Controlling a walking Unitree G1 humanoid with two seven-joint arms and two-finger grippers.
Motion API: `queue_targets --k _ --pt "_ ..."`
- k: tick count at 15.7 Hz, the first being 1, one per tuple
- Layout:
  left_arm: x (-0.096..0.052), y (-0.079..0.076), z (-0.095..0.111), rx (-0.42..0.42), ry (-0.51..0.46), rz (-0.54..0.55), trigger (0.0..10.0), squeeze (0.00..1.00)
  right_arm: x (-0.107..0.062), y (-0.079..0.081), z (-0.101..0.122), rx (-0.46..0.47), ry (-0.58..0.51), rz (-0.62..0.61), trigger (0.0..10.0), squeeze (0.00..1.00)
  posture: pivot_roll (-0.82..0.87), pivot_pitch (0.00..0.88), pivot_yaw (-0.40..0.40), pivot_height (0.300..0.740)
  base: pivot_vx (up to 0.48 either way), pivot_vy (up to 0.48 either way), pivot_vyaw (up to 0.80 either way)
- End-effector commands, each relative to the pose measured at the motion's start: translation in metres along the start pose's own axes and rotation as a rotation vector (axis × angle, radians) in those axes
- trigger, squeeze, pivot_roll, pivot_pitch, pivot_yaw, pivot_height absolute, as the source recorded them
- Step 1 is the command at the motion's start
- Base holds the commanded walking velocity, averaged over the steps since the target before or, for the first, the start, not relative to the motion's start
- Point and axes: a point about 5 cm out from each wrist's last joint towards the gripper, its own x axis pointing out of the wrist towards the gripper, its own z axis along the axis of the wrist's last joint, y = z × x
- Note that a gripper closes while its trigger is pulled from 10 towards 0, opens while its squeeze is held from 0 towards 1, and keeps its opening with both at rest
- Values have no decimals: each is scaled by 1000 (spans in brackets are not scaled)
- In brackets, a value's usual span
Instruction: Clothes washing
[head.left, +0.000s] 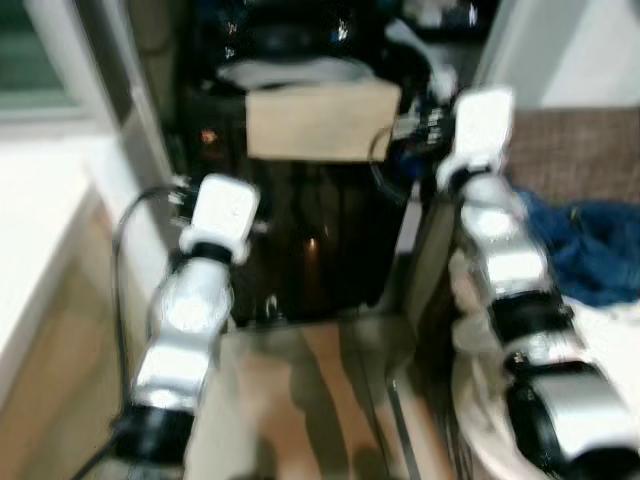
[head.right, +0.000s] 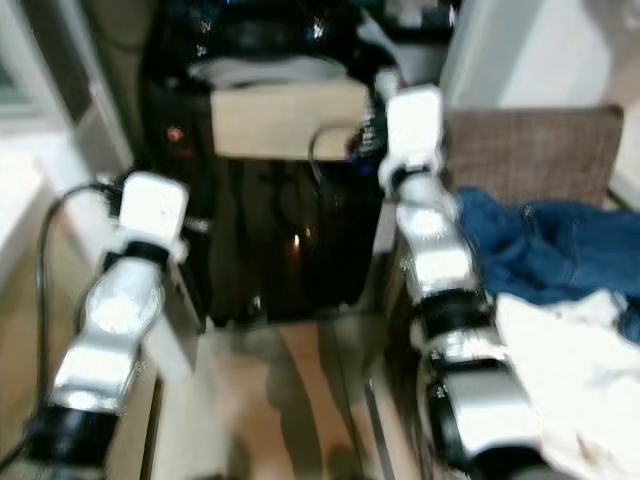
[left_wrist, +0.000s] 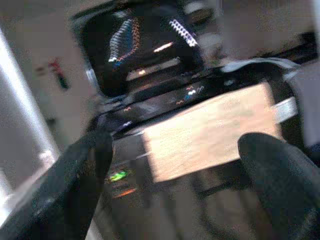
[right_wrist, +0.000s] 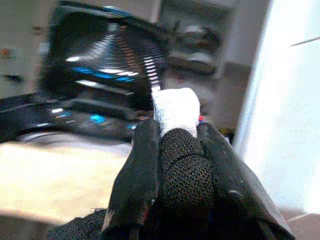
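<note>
Nearest the robot, at its right side, a basket (head.right: 540, 150) with a woven brown wall holds a blue garment (head.right: 545, 250) with white cloth (head.right: 580, 350) heaped in front of it, just beside the right arm. Both silver arms reach forward over a tan floor (head.left: 300, 400), and the head views are blurred. The left gripper (left_wrist: 175, 165) is raised in front of the black washer (head.left: 310, 240), its two black fingers (left_wrist: 75, 185) spread wide with nothing between them; through the gap the wrist view shows a tan panel (left_wrist: 215, 130) on the washer's upper front and small lit marks on the control strip above it. The right gripper (right_wrist: 175, 145), up near the washer's top right corner, has its fingers pressed together on a sock (right_wrist: 175, 160) that is black mesh in the lower part and white at the tip, the white end sticking out beyond the fingertips. Behind it the wrist view shows the washer's raised dark lid (right_wrist: 105, 55) with streaked reflections and blue lights on the controls below. The washer's top stands open, with a pale rim (head.left: 290, 72) visible at the drum mouth. To the robot's left a white surface (head.left: 40, 220) runs alongside, and a white wall (right_wrist: 290, 100) rises on the right past the washer.
</note>
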Motion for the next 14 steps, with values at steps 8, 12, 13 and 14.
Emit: queue_targets --k 8,12,13,14 --pt "1 9 6 8 -32 24 10000 0 10 14 2 28 1 42 10000 0 -14 0 -22 716 480 0 0" --pt "2 8 8 -21 -50 22 10000 0 17 11 3 67 30 21 10000 0 -14 0 -21 716 480 0 0" --pt "2 7 8 -16 -47 18 10000 0 21 10 4 92 45 12 10000 0 -15 0 -19 716 480 0 0" --pt "2 7 8 -14 -46 17 10000 0 23 8 5 102 51 3 10000 0 -15 0 -19 716 480 0 0"
